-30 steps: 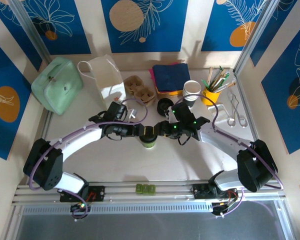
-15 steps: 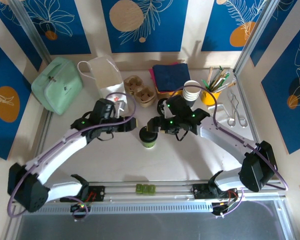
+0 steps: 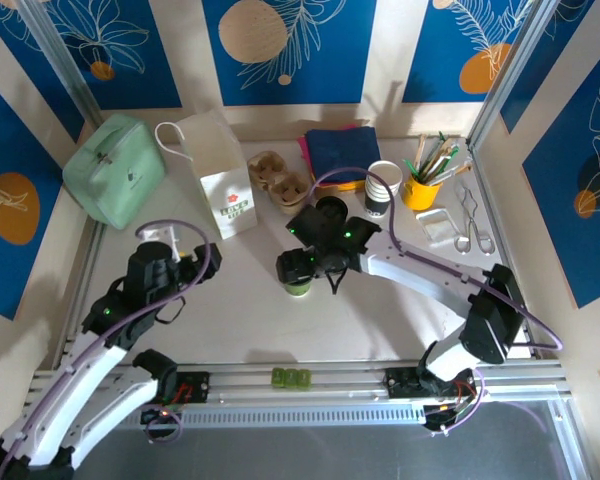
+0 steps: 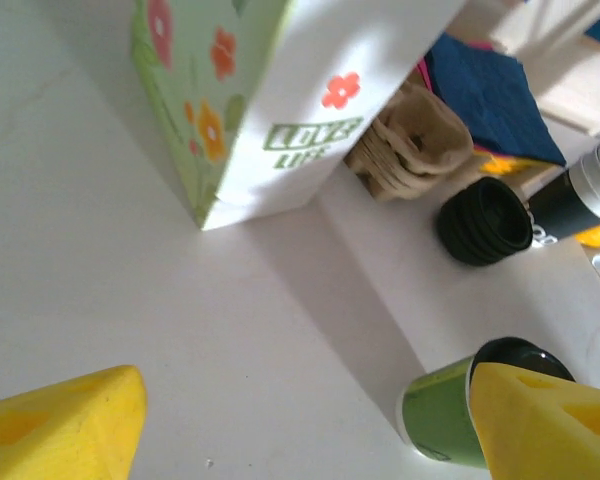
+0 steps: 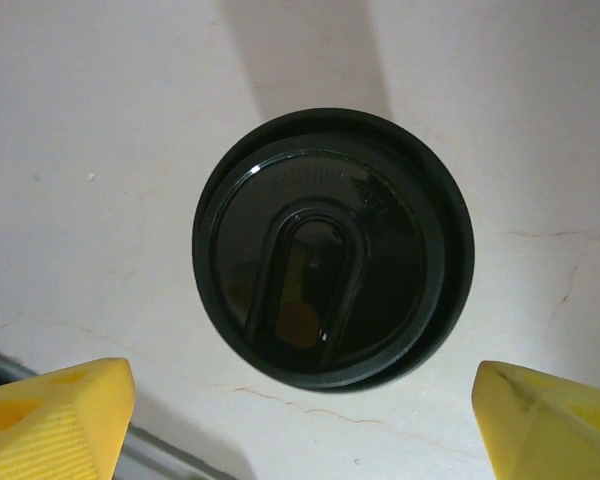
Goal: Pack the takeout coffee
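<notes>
**A:** What do you count on the table?

**B:** I see one green cup (image 3: pixel 298 288) with one black lid (image 5: pixel 332 248), one stack of white cups (image 3: pixel 382 187), one paper bag (image 3: pixel 225 195) and one mint bag (image 3: pixel 115 168).

**A:** Anything else?

**B:** One pair of tongs (image 3: pixel 470 222), one yellow pot (image 3: pixel 420 192) and one cloth pile (image 3: pixel 342 152). The carriers (image 3: pixel 280 178) are nested, so I can't count them.

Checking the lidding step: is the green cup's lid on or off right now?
On. A black lid covers the whole mouth of the green cup, which stands upright.
</notes>
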### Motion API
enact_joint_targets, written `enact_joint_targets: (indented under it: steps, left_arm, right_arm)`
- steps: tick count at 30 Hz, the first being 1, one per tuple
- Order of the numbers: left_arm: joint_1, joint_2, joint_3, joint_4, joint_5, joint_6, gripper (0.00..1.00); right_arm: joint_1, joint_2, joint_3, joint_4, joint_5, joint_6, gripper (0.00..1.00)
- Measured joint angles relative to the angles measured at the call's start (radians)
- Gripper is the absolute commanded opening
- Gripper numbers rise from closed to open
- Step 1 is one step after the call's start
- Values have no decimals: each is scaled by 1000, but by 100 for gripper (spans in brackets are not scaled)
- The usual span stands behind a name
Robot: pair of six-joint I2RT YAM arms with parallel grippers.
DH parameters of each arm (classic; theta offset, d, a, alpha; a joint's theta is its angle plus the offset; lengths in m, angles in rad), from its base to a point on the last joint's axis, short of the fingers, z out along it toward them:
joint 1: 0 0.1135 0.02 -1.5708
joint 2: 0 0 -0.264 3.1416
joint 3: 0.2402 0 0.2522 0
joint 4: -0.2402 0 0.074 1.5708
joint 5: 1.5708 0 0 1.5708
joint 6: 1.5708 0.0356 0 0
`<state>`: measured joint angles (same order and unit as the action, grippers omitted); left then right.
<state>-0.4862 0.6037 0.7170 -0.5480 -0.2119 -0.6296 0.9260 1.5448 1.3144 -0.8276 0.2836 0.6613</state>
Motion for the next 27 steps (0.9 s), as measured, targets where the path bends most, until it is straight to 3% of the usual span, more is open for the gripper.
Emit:
enact_joint_targets:
  steps: [9, 13, 27]
  left_arm:
    - [0, -124, -37, -23, -114, -1, 88]
    - [0, -123, -38, -34, -127, -1, 89]
    - [0, -104, -55, -36, -130, -2, 92]
  right_arm:
    - [21, 123, 89, -62, 72, -8, 85]
    - [27, 157, 123, -81, 87, -19, 81]
    - [32, 217, 179, -124, 129, -33, 81]
